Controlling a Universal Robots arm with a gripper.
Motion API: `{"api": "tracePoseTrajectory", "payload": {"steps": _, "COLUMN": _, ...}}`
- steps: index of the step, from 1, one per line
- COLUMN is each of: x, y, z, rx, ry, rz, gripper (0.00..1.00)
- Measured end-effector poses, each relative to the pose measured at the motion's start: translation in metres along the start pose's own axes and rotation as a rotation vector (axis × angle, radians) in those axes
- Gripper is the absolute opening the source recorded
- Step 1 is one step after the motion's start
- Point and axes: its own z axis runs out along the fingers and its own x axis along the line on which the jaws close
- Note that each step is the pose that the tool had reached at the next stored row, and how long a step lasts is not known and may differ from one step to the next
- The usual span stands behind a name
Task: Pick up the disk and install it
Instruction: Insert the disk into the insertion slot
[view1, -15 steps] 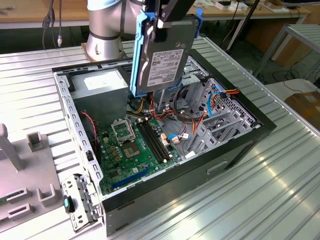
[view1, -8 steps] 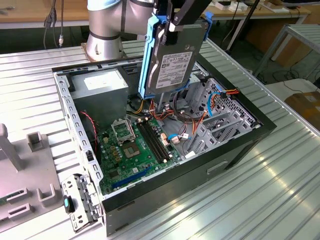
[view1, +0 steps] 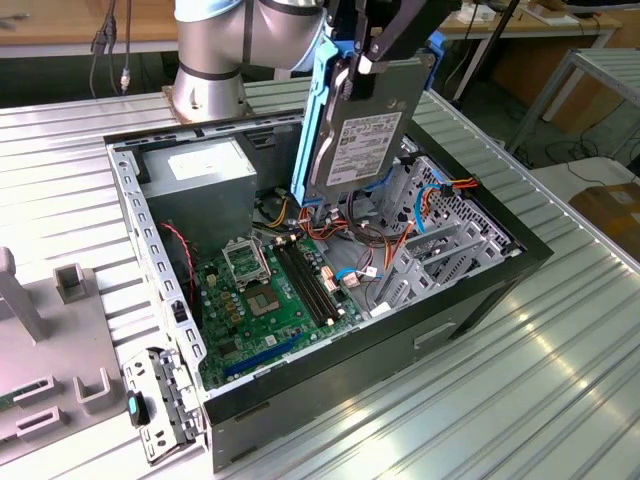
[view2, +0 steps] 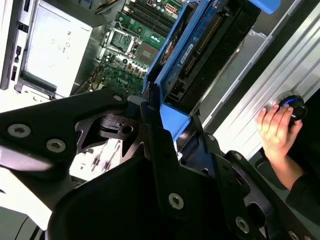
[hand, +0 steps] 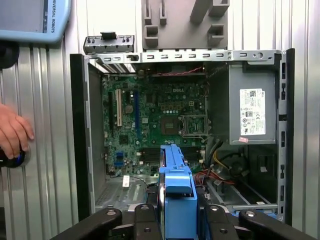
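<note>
The disk (view1: 362, 135), a dark drive with a white label between blue carrier rails, hangs tilted on edge above the open computer case (view1: 350, 372). It sits over the cables beside the metal drive cage (view1: 440, 235). My gripper (view1: 368, 58) is shut on the disk's upper end. In the second wrist view the disk (view2: 210, 50) runs away from my gripper (view2: 172, 122), whose black fingers (view2: 150, 107) clamp the blue rail. In the first wrist view the blue carrier (hand: 175, 192) stands between my fingers (hand: 147, 217), with the green motherboard (hand: 150, 120) beyond it.
A grey power supply box (view1: 205, 175) with a white sticker fills the case's rear corner. A person's hand (view2: 275, 127) rests on a blue-lit knob on the ribbed metal table (view1: 520, 400) beside the case. A grey fixture block (view1: 50, 340) and a loose bracket (view1: 160, 400) lie at the exterior view's left.
</note>
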Motion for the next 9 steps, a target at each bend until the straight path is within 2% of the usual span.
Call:
{"api": "tracePoseTrajectory", "payload": {"steps": 5, "x": 0.0080, "y": -0.0033, "z": 0.0006, "rx": 0.0000, "ry": 0.0000, "rz": 0.000, "gripper": 0.37}}
{"api": "tracePoseTrajectory", "payload": {"steps": 9, "x": 0.0117, "y": -0.0057, "z": 0.0010, "rx": 0.0000, "ry": 0.0000, "rz": 0.000, "gripper": 0.37}}
